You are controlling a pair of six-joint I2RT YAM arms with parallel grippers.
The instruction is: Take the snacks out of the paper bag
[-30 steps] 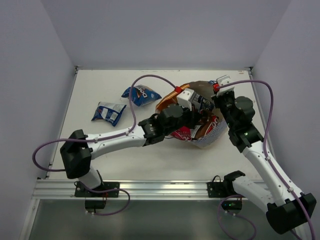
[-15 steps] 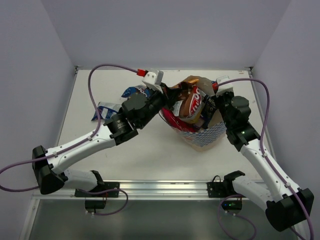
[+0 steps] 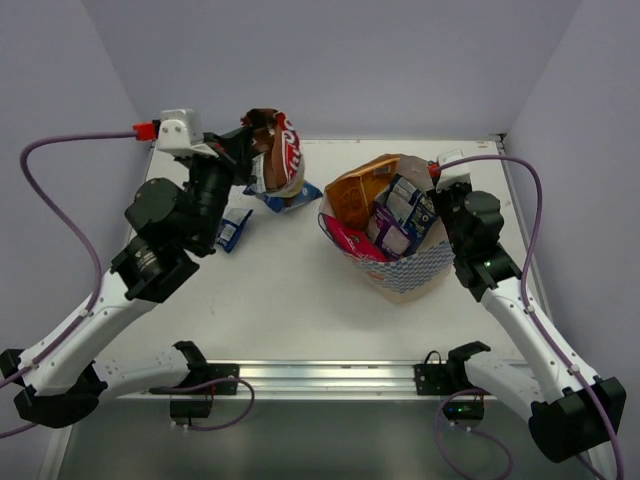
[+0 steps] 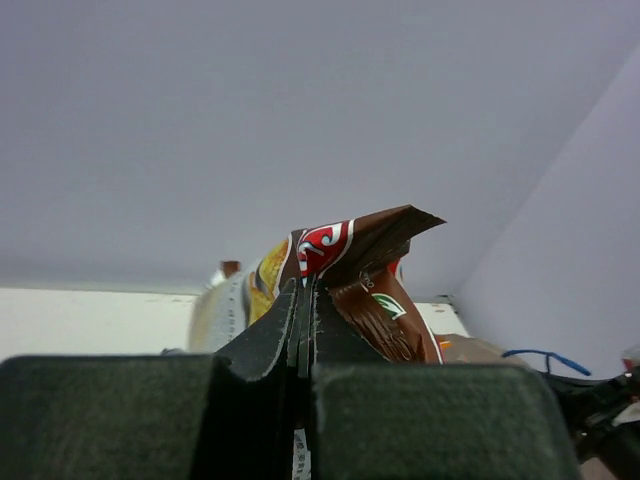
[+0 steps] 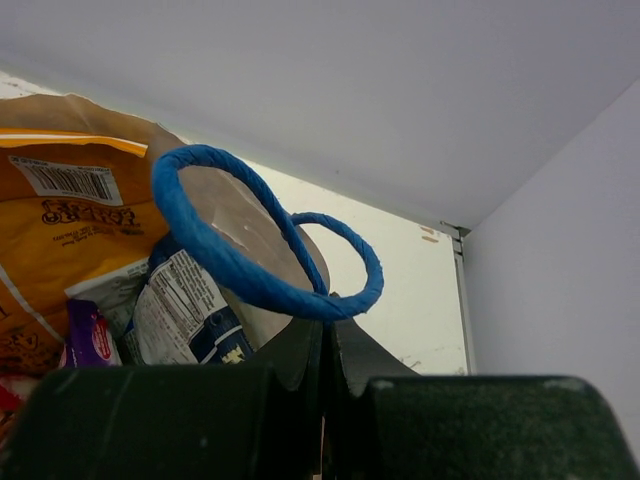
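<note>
Left end effector (image 3: pixel 252 138) is raised above the far-left tabletop (image 3: pixel 290 295), jaws clamped tight on the crimped top edge of the red-brown chips bag (image 3: pixel 285 155). The bag hangs in the air, clear of the paper bag (image 3: pixel 410 272). The left wrist view shows the same pinch (image 4: pixel 305 318), with the chips bag (image 4: pixel 355 275) sticking up past the fingers.

Right end effector (image 3: pixel 438 205) is closed on the paper bag's blue cord handle; in its wrist view the jaws meet (image 5: pixel 323 345) on the blue cord itself (image 5: pixel 225 250).

The paper bag stands at right-centre of the tabletop, mouth open. Inside are an orange packet (image 3: pixel 355 195), a pink-red packet (image 3: pixel 345 238), a purple packet (image 3: pixel 385 235) and a dark blue packet (image 3: pixel 405 205).

Blue packet (image 3: pixel 272 198) and blue-white packet (image 3: pixel 233 230) lie on the tabletop at far left, both partly hidden.
</note>
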